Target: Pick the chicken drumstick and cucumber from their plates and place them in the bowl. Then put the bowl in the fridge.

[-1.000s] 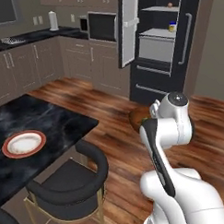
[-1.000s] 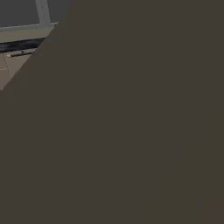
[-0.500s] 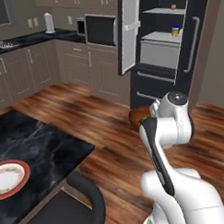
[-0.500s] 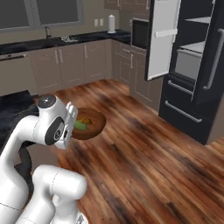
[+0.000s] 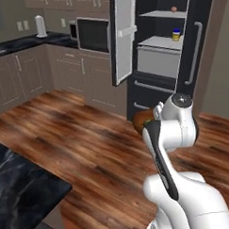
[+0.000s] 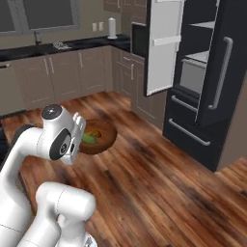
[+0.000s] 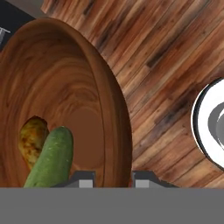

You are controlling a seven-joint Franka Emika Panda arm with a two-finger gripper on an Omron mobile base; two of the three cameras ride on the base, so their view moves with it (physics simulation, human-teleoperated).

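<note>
Brown and wood-grained, the round bowl [image 7: 65,100] rides in the air above the plank floor, carried at its rim: the jaws are closed on the bowl's edge, one dark fingertip inside the wall and one outside it. Gripping the rim keeps the bowl's mouth up, so the stubby dark green cucumber [image 7: 50,159] and the brown chicken drumstick [image 7: 31,141] lie together in its dark hollow, touching. In the right base view the bowl [image 6: 99,139] hangs just in front of the white arm's wrist, which is folded close to the body, elbow high. The tall black fridge [image 5: 168,62] stands ahead with its door swung open, so carrying the bowl there looks like the step in hand.
</note>
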